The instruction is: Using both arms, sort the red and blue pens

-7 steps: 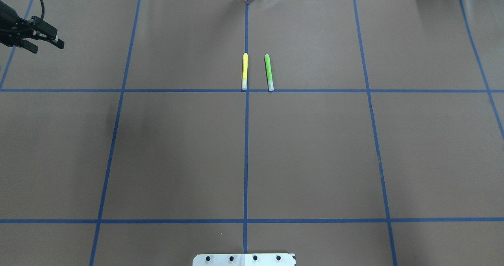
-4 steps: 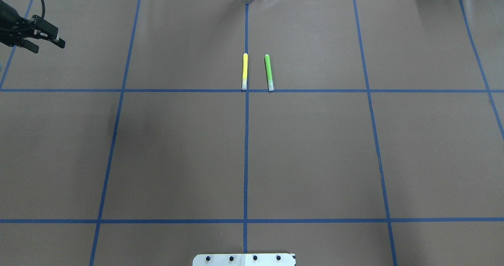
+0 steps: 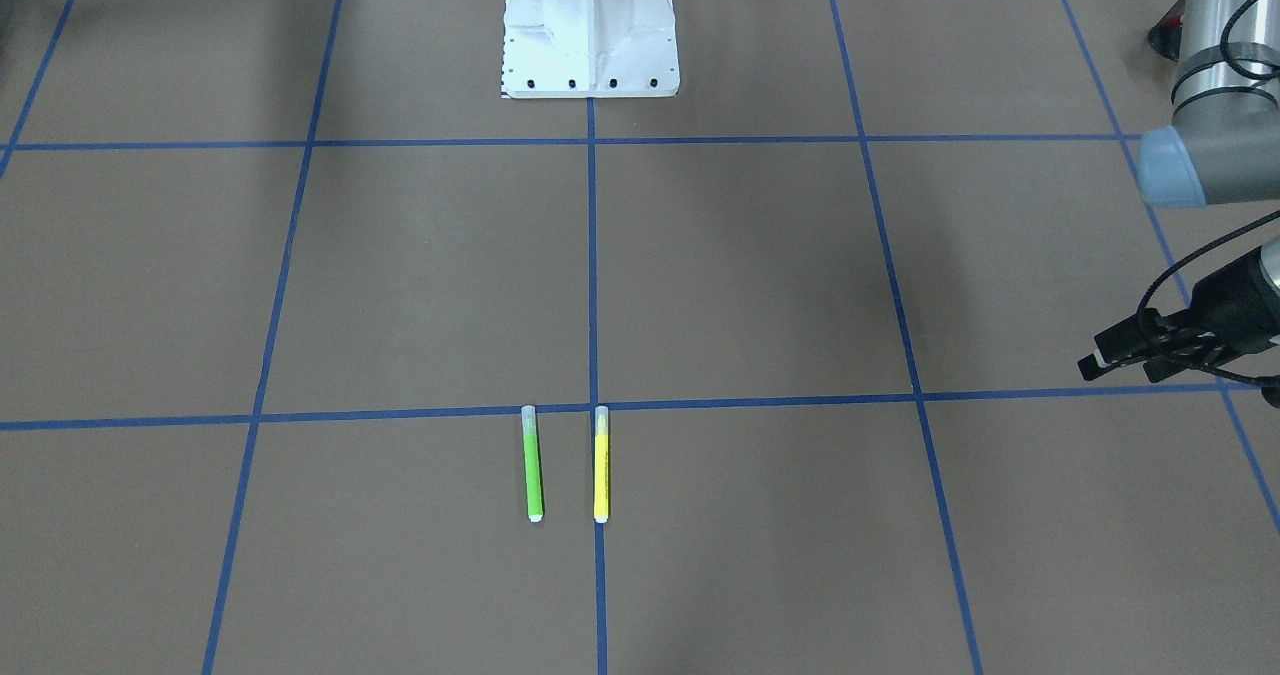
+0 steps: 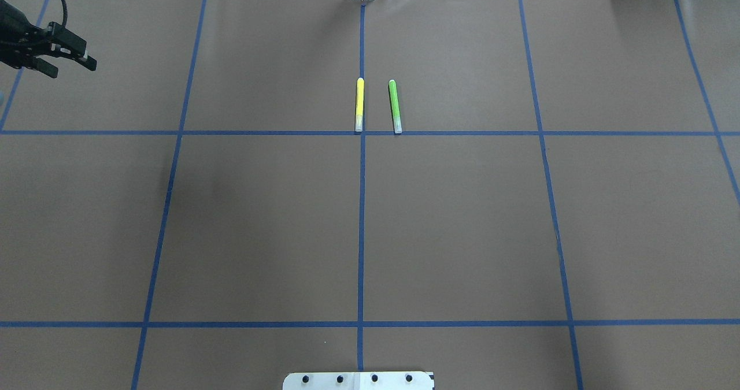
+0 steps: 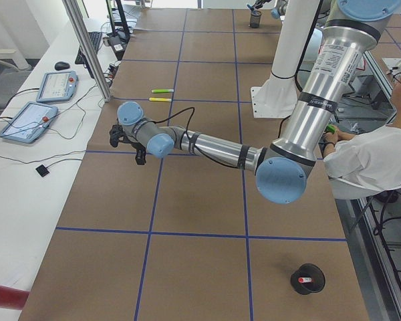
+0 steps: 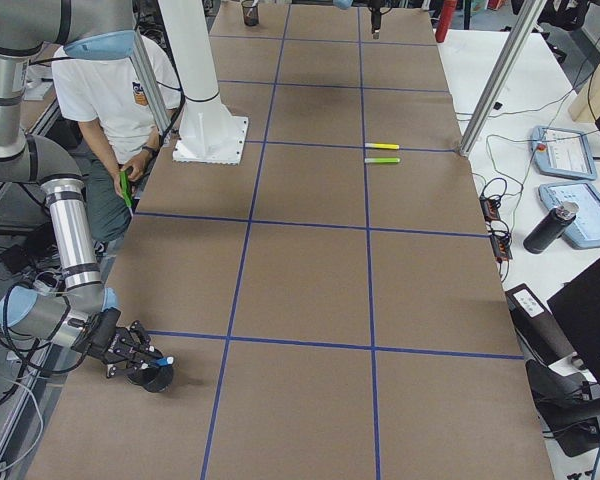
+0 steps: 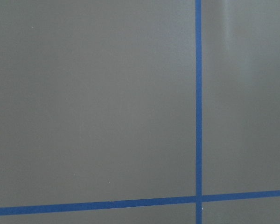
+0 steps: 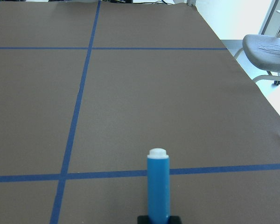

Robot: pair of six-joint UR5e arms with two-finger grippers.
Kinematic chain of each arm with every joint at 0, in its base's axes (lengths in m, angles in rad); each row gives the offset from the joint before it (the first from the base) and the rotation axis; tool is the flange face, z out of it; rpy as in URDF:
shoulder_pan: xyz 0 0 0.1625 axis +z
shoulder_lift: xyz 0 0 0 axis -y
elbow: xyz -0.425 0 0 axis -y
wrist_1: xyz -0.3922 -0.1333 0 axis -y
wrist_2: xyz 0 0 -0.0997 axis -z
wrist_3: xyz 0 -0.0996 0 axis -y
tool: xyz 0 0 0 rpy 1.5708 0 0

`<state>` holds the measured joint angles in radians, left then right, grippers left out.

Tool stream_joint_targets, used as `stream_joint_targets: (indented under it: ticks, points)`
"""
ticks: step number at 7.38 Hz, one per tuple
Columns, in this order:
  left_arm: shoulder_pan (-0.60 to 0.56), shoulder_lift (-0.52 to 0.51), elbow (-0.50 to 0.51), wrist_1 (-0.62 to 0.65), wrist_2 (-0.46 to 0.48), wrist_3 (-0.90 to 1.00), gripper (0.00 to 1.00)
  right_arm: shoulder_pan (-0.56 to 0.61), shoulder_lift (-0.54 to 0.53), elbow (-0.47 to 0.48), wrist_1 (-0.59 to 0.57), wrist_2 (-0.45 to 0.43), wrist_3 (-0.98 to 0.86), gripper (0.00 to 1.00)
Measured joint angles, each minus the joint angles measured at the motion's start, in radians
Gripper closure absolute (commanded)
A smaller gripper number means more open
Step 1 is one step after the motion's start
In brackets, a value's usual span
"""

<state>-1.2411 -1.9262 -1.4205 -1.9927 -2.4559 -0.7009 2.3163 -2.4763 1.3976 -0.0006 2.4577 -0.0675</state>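
Starting from the white pedestal base and reading clock directions off the overhead view, I find the red marker out at 9 o'clock, resting inside the left-side black cup at that end of the table, with its red end showing. At 3 o'clock, at the opposite end, the right gripper sits low beside the right-side black cup. Its jaws are clamped on the blue pen, which sticks straight out ahead of the wrist camera, white tip forward. From the side that tip lies over the cup, and I cannot tell whether the two touch. Farther out, at about 10 o'clock, the left gripper hangs above the table with its jaws parted and nothing between them. Its wrist camera sees only brown table and blue tape lines. Nearest, at 12 o'clock, the yellow pen and green pen lie side by side, close but apart, the yellow one on the centre tape line.
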Motion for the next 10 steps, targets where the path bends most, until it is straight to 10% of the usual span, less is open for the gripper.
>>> stream_joint_targets:
  ticks: [1, 2, 3, 10]
  points:
    - [0.0, 0.0, 0.0, 0.0, 0.0, 0.0, 0.08, 0.013, -0.004, 0.0, 0.0, 0.0, 0.0, 1.0]
    - [0.0, 0.0, -0.002, 0.0, 0.0, 0.0, 0.08, 0.022, -0.01, 0.0, 0.001, 0.0, 0.0, 0.64]
    - [0.0, 0.0, -0.005, 0.001, 0.0, 0.0, 0.08, 0.028, -0.012, 0.0, 0.001, 0.0, 0.0, 0.01]
    - [0.01, 0.001, -0.011, 0.002, 0.0, -0.03, 0.08, 0.052, 0.061, 0.093, -0.093, 0.005, 0.017, 0.0]
